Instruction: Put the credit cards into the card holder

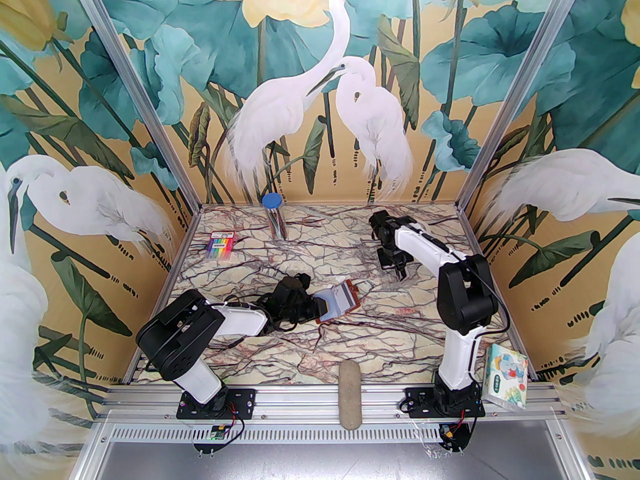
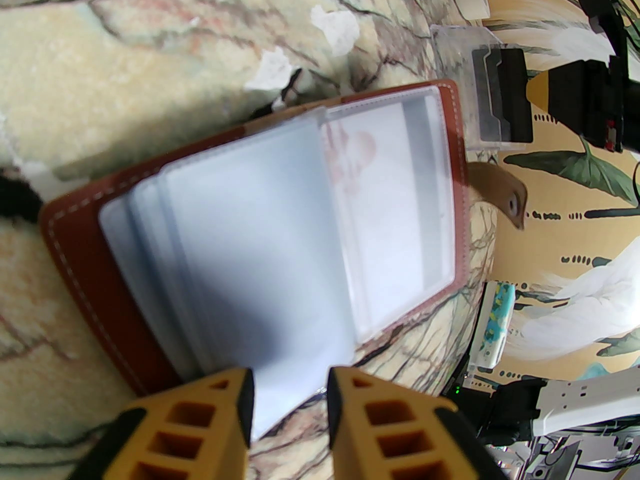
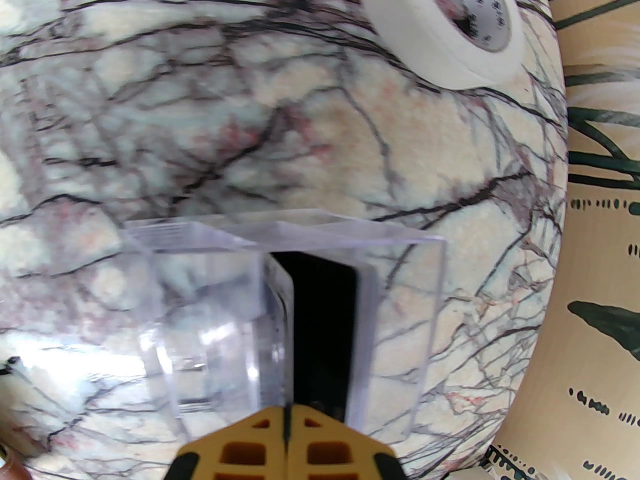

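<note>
Near edge: tissue pack beside my right base. No part in the job.

Mid-table, left side: card holder lies open on the table, red-brown leather down, pale clear sleeves fanned, snap tab sticking off the far edge. My left jaws sit at its near edge, part way apart, with the edge of 1 sleeve between them. Cannot tell whether they pinch it or merely straddle it.

A little further, right side: clear box stands near the holder's far edge, not touching it. 1 dark card stands on edge inside, beside a clear divider. My right jaws are clenched at the box mouth, tips at the card's top edge. Cannot tell if that edge is nipped between them.

Step in hand, as I read it: right draws a card from the box, left holds a sleeve open.

To do it well:
- Confirm the nip before lifting.
- Pull straight up along the card's own plane so the light box is not dragged or tipped.
- Hold left steady so the sleeve mouth stays wide.
- Bring the card over short edge first, square to the mouth, low and flat.

Beyond: tape roll past the box. Pen pack and blue-capped tube by the back wall.
</note>
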Tool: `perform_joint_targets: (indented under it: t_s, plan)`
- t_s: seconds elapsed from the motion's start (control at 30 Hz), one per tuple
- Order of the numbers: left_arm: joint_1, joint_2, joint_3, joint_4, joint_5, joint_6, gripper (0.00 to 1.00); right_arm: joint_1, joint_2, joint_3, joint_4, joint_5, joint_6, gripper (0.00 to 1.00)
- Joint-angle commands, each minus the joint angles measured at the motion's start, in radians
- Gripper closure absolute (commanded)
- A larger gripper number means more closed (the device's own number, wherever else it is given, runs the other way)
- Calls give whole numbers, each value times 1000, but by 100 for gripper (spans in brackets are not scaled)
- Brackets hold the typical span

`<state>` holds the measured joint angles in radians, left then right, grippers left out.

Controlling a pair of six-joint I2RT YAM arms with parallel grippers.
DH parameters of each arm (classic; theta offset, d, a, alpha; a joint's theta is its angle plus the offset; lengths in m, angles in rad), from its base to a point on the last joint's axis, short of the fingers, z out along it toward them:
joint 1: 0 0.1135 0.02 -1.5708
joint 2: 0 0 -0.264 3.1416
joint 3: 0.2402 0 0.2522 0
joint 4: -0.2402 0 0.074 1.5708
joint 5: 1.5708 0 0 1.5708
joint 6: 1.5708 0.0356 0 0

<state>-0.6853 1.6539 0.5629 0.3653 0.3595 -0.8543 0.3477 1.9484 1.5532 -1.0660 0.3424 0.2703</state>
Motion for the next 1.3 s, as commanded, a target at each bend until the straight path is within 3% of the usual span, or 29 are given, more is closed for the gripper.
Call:
perform_joint_targets:
  t_s: [0.0,0.4,0.87,1.27]
  plan:
    - [7,49,-1,-58,-4,-9,67,8,17,4,3,-56,-3,91]
    - [6,53,-3,-54,-2,-9,65,10,20,3,12,-78,-5,87]
    - [7,54,-4,-52,0,-9,65,10,-2,2,21,-72,-3,73]
    - [7,55,-4,-52,1,-9,65,10,-12,5,24,-27,-2,72]
